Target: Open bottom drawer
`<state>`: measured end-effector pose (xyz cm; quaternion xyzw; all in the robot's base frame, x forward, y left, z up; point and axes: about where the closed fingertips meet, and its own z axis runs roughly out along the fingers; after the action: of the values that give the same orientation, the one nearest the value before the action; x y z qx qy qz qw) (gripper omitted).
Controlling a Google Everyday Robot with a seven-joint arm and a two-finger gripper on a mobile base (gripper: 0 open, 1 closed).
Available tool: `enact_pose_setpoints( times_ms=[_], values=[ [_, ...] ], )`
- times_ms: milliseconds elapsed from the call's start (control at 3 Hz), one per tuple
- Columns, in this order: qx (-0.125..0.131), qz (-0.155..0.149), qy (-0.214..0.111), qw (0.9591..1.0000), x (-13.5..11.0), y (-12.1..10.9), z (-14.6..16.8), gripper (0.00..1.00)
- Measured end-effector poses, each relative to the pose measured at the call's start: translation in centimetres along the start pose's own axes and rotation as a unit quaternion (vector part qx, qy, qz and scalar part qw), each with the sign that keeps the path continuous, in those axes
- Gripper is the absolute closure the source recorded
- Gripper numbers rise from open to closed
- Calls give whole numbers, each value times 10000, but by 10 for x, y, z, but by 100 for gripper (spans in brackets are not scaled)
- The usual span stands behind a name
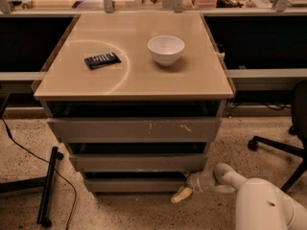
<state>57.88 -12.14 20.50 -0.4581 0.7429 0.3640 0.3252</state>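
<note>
The end effector (pixel 182 194), fully open, sits just beside the right end of the bottom drawer (pixel 134 184), lowest of 3 grey fronts; the approach step seems in hand, and next it must catch that edge and pull outward.

The gripper (pixel 181 194) hangs low at the right corner of the bottom drawer (pixel 129 184), with bare speckled floor (pixel 124 210) open in front of the cabinet. The middle drawer (pixel 136 163) juts out overhead. A black stand leg (pixel 48 186) bounds the left, and an office chair base (pixel 273 147) crowds the right.
</note>
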Motion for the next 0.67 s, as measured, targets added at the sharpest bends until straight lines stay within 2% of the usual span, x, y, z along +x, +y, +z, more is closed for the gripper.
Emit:
enact_pose_setpoints(
  times_ms=[333, 667],
  values=[
    [-346, 115, 127, 9993, 5, 10, 5, 0],
    [-520, 171, 232, 9982, 6, 15, 5, 0]
  ],
)
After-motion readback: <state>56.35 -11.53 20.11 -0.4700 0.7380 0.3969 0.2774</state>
